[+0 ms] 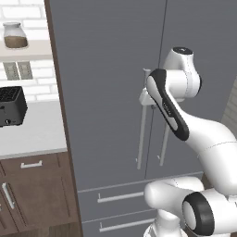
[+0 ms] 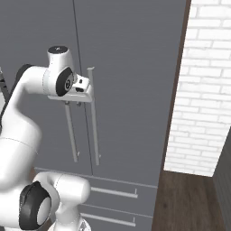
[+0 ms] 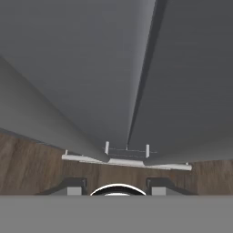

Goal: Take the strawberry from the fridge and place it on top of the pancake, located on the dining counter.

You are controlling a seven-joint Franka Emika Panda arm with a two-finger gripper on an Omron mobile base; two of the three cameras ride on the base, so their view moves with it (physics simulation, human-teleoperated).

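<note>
The gripper [image 2: 85,85] sits at the top of the fridge's [image 1: 111,69] door handles [image 2: 93,117], against the closed doors; whether its jaws are spread or pinching a bar, I cannot tell. Left of the fridge, a black toaster [image 1: 11,105] stands on the tabletop [image 1: 37,132].

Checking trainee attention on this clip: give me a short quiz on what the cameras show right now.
1. True or false: the fridge doors stand open.
2. The tool is nearest to: A) the lower drawers, B) the upper ends of the bar handles, C) the brick wall.
3. Fill in: the black appliance on the counter left of the fridge is a ____.
Key: 1 false; 2 B; 3 toaster.
</note>
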